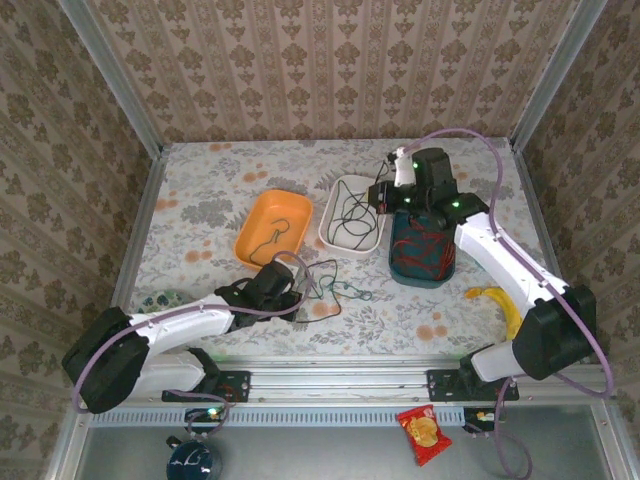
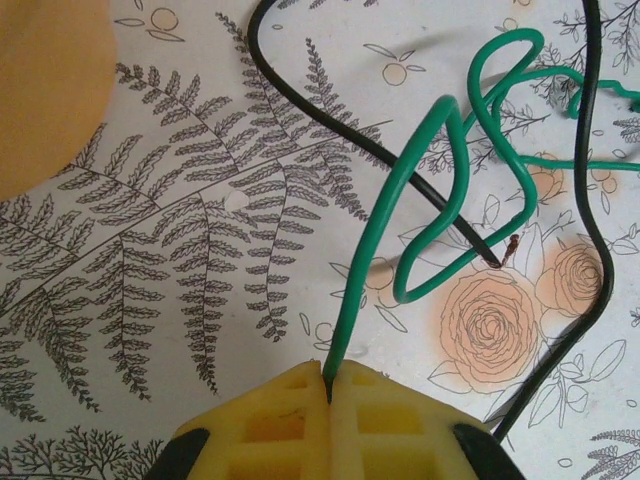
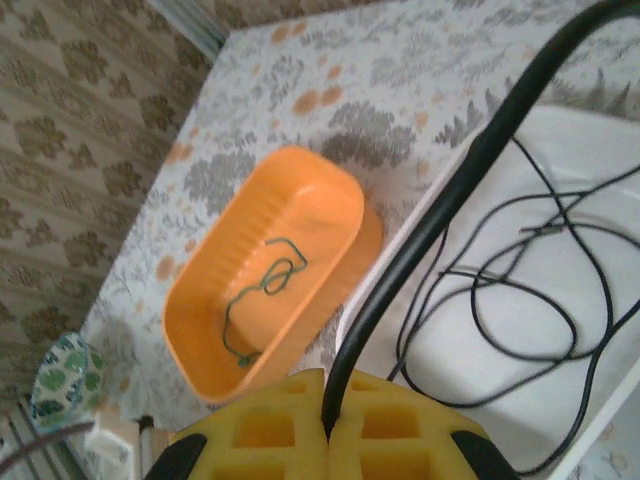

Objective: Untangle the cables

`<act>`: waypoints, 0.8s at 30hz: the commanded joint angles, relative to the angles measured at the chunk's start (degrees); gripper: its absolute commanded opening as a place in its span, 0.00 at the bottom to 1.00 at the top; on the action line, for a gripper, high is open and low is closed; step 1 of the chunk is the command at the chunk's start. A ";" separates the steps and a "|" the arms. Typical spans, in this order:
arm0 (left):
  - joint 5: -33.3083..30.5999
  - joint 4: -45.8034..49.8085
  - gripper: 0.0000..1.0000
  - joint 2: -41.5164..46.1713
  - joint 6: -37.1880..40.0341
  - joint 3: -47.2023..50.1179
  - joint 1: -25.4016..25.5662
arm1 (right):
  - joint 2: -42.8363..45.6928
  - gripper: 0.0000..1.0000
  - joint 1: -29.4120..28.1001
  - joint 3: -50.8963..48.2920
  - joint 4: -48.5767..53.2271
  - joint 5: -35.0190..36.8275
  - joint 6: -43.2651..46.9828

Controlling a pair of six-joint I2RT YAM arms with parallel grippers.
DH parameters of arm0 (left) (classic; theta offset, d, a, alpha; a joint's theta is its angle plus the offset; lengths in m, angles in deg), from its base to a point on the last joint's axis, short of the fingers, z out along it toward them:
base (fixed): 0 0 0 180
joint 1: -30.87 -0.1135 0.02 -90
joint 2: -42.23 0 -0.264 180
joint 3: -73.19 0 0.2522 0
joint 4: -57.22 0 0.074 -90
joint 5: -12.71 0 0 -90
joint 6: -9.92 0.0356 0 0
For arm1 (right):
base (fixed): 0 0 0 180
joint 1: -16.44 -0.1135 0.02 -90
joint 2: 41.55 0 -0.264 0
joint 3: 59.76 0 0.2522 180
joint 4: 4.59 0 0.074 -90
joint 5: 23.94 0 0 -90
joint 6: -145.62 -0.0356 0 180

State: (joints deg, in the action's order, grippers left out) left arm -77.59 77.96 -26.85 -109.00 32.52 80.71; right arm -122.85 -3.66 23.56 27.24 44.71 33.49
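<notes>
Bearing on the flowered table [image 1: 200, 190] an orange tray [image 1: 262, 212] and a white tray [image 1: 345, 186], both containing cables [image 1: 352, 215]. Clamping the left gripper [image 2: 328, 385] on a green cable [image 2: 440, 200] trailing over the table. Clamping the right gripper [image 3: 328, 410] on a black cable [image 3: 450, 200] above the white tray.

legible text: none | red snack packet [image 1: 424, 434] at the near edge: printed front; lettering too small to read | brands, numbers, signs: none that can be made out
</notes>
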 commanded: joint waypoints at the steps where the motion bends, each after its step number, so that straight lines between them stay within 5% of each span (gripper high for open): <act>1: -0.27 -1.00 0.00 -0.62 0.75 -1.43 0.26 | 1.27 0.00 -0.73 -1.96 6.81 2.63 3.28; 8: -0.06 -1.58 0.00 -1.31 1.46 -1.85 0.32 | -3.09 0.00 -0.82 -4.10 4.37 6.21 1.07; 24: 1.71 -2.06 0.00 0.19 2.58 -3.40 0.29 | -28.88 0.00 -1.74 10.24 6.49 -2.09 -2.65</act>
State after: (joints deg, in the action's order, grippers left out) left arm -76.43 76.04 -27.77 -107.71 30.83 80.71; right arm -149.63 -4.99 31.34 31.35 45.02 32.46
